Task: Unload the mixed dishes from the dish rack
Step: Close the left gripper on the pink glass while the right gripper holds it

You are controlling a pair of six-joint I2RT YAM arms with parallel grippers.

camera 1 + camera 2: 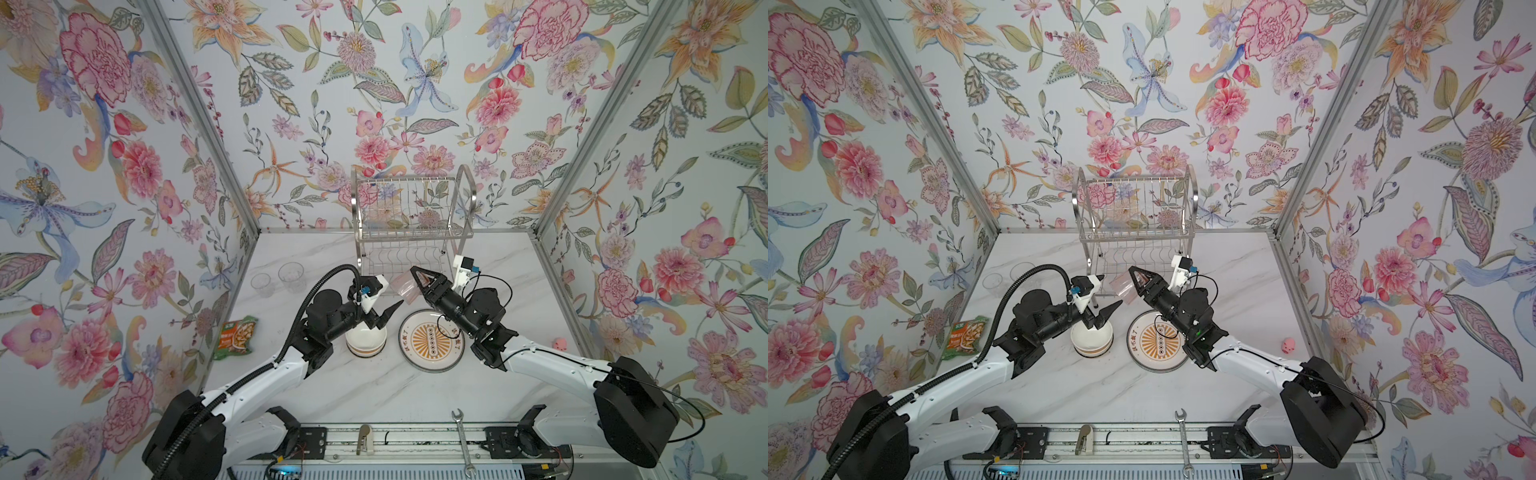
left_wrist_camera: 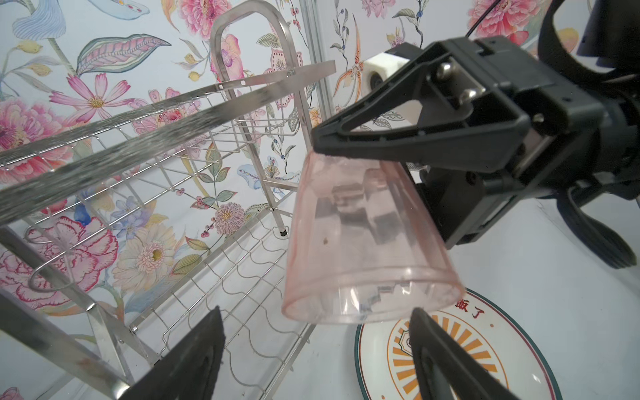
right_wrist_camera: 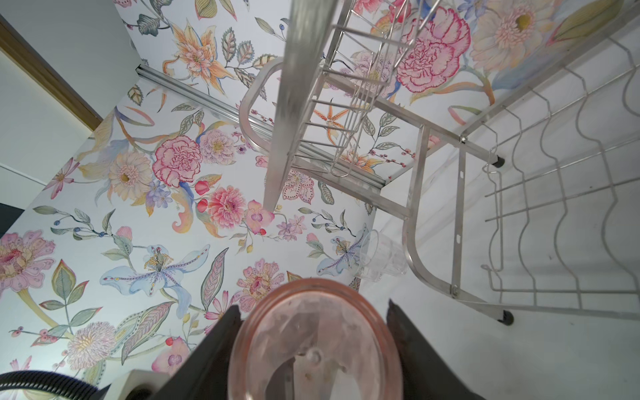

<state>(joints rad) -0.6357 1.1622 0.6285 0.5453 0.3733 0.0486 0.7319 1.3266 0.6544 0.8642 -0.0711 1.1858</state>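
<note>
My right gripper (image 1: 417, 282) (image 3: 312, 305) is shut on a pink tumbler (image 1: 402, 285) (image 3: 315, 343), held on its side in the air just in front of the dish rack (image 1: 415, 237) (image 1: 1133, 240). Both rack shelves look bare. My left gripper (image 1: 388, 313) (image 2: 315, 311) stands open close to the tumbler's (image 2: 363, 249) mouth, its fingertips on either side of the rim without touching. Below it is a white bowl (image 1: 365, 345). A white plate with an orange sunburst (image 1: 432, 340) lies flat beside it. Two clear tumblers (image 1: 262, 284) (image 1: 291, 276) stand at the left.
A green-orange snack packet (image 1: 237, 337) lies by the left wall. A steel wrench (image 1: 463, 440) rests on the front rail, and a small pink toy (image 1: 557, 343) sits near the right wall. Flowered walls close in three sides.
</note>
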